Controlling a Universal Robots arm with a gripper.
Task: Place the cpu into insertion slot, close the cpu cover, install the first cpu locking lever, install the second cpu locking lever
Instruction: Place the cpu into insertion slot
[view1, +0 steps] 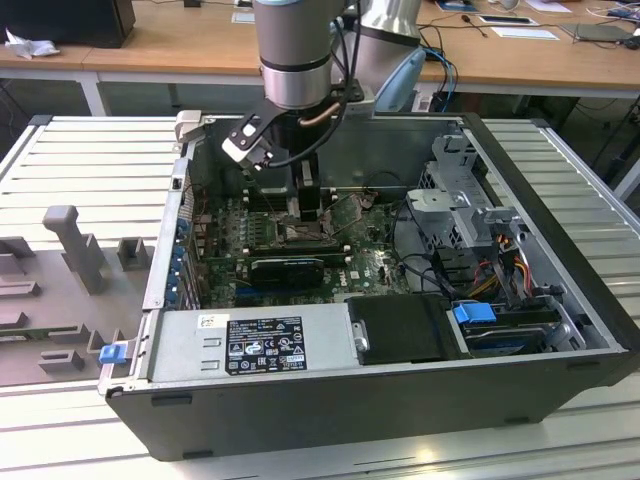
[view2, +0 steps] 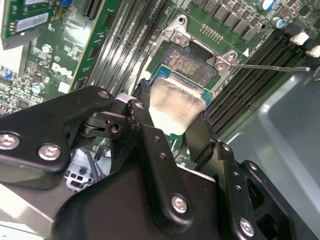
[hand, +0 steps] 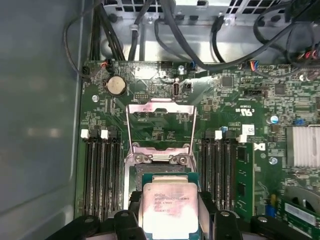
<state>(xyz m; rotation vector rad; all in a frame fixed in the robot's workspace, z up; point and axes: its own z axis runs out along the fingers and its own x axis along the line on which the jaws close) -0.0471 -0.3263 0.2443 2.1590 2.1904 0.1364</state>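
In both wrist views the gripper (view2: 172, 119) has its two black fingers (view2: 141, 107) drawn in to the width of the chip (hand: 166, 202), pinching it by opposite edges with the pale metal top facing up. The chip hangs over the socket (view2: 193, 59), and I cannot tell whether its underside touches it.

The second wrist view looks past the chip at an angle. It shows the dark, speckled floor of the socket lying bare between two silver corner brackets (view2: 178, 35), and a thin metal rod (view2: 270, 67) reaching out across the memory slots (view2: 250, 80).

The first wrist view looks along the board instead. There the chip covers most of the socket, and the cover (hand: 160, 107) stands raised on its hinge just beyond, with green board visible through its square window. Further on sit a round battery (hand: 116, 86) and a tangle of black cables (hand: 165, 30) against the case wall.

The exterior view shows the arm (view1: 295, 60) reaching straight down into the open computer case (view1: 400, 400), which lies on a grey slatted table (view1: 80, 150). A grey power box (view1: 250, 345) is along the case's near side and a wooden desk (view1: 180, 40) stands behind.
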